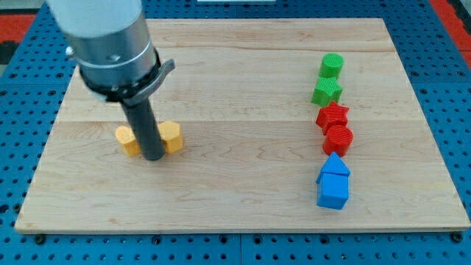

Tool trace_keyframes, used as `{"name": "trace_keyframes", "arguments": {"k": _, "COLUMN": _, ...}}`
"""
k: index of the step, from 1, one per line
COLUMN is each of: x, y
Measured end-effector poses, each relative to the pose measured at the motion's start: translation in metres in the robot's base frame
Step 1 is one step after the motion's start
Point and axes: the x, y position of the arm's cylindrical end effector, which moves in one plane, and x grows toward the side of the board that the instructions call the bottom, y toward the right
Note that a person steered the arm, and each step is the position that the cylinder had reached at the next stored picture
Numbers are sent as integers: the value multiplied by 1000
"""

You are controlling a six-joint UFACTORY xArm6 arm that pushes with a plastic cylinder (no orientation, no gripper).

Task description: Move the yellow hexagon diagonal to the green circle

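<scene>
In the camera view we see our arm coming down from the view's top left, and my tip [154,157] rests on the wooden board [235,199] between two yellow pieces: the yellow block [126,140] just to the view's left of the rod and the yellow hexagon [171,136] just to its right, both so close that we cannot tell whether either is touching. We carry no hand at all, only the bare rod, so nothing is held and nothing can open or close. The hexagon sits at the view's left, well apart from the green circle [332,65], which stands near the view's top right at the head of a column of blocks. As we judge it, the risk lies in that long push across the board: with the tip wedged between two yellow pieces, a careless stroke could drag the wrong one along, and an off-centre push could let the hexagon slip round the rod. Arriving too straight, we might also knock the column and shift the circle itself. Counting, we find two yellow pieces, two green ones, the circle and a green star [327,92], two red ones, a red star [332,115] and a red circle [338,138], and two blue blocks [333,182] huddled together.
</scene>
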Motion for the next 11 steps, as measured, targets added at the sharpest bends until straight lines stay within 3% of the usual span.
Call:
{"name": "trace_keyframes", "arguments": {"k": 1, "x": -38, "y": 76}}
{"name": "trace_keyframes", "arguments": {"k": 2, "x": -102, "y": 81}}
{"name": "trace_keyframes", "arguments": {"k": 3, "x": -60, "y": 95}}
{"name": "trace_keyframes", "arguments": {"k": 5, "x": -133, "y": 73}}
{"name": "trace_keyframes", "arguments": {"k": 6, "x": -112, "y": 40}}
{"name": "trace_keyframes", "arguments": {"k": 7, "x": -125, "y": -1}}
{"name": "trace_keyframes", "arguments": {"k": 9, "x": -206, "y": 152}}
{"name": "trace_keyframes", "arguments": {"k": 11, "x": -259, "y": 126}}
